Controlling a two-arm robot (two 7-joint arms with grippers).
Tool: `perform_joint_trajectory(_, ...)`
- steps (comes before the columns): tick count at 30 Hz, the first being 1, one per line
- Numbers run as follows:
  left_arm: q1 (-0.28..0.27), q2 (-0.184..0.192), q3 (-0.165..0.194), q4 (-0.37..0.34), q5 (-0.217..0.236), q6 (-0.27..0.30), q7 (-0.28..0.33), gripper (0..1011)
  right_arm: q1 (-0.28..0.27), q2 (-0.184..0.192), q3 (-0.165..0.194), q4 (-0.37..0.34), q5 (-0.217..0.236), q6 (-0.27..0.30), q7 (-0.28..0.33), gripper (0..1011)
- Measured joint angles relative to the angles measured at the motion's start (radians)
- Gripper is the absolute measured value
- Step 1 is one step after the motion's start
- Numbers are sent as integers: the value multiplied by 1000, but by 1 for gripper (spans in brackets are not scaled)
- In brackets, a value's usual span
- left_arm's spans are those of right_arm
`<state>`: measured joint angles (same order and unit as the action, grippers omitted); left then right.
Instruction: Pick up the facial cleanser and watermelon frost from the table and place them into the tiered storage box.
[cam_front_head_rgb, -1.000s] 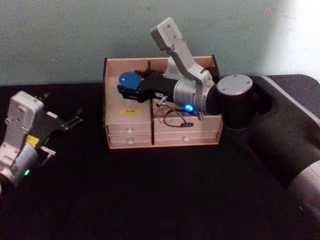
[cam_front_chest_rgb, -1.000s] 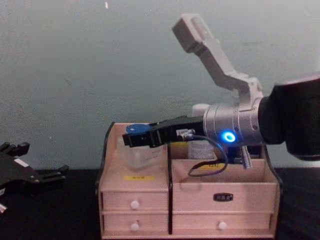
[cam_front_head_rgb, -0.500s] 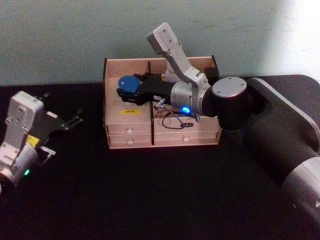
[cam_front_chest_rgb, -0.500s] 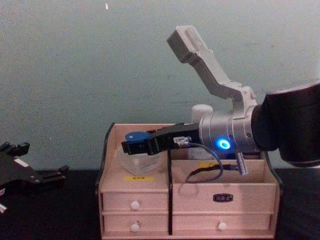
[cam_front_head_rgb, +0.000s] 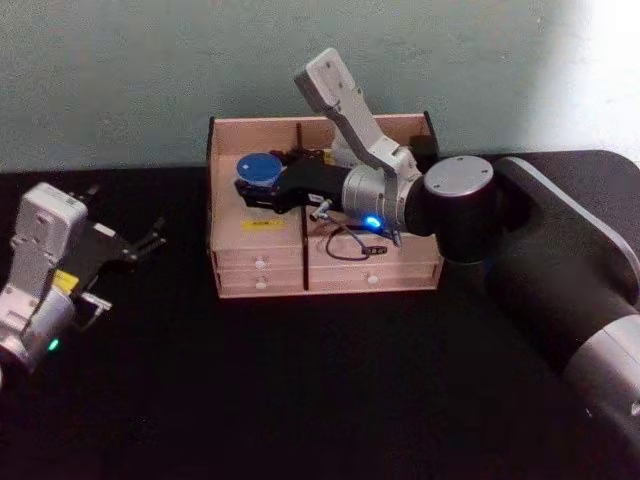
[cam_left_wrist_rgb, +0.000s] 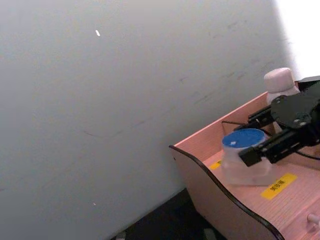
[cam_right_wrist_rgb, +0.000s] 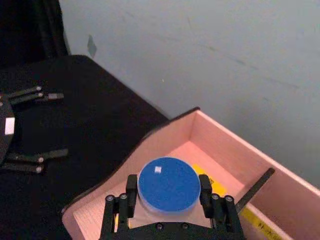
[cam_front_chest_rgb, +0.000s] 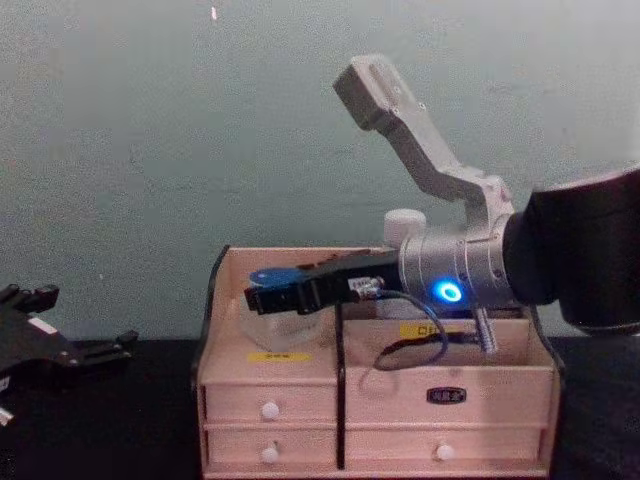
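Right gripper (cam_right_wrist_rgb: 167, 202) clamps blue-lidded jar (cam_right_wrist_rgb: 168, 184) (upright) standing in tiered storage box (cam_front_head_rgb: 222, 215) — 9 o'clock compartment; open to release. Left gripper (cam_front_head_rgb: 150, 240) idle, splayed.

We see a clear jar with a blue lid (cam_right_wrist_rgb: 168, 185) upright in the left compartment of the wooden box (cam_front_head_rgb: 258, 240). A white-capped bottle (cam_front_chest_rgb: 404, 225) stands at the back of the right compartment. The drawers are shut.

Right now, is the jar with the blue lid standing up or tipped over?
Standing up. The blue-lidded jar sits flat in the tiered storage box, lid on top, between the right tool's fingers.
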<state>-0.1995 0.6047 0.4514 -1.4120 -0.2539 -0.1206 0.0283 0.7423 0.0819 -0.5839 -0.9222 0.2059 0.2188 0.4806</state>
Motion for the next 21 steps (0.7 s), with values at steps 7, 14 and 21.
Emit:
perform_joint_trajectory(7,0,0,0,0,0,0,0,1001,0,1,0,0,0,1,0,950)
perform_joint_trajectory(14,0,0,0,0,0,0,0,1001,0,1,0,0,0,1,0,1002)
perform_joint_trajectory(21,0,0,0,0,0,0,0,1001,0,1,0,0,0,1,0,1002)
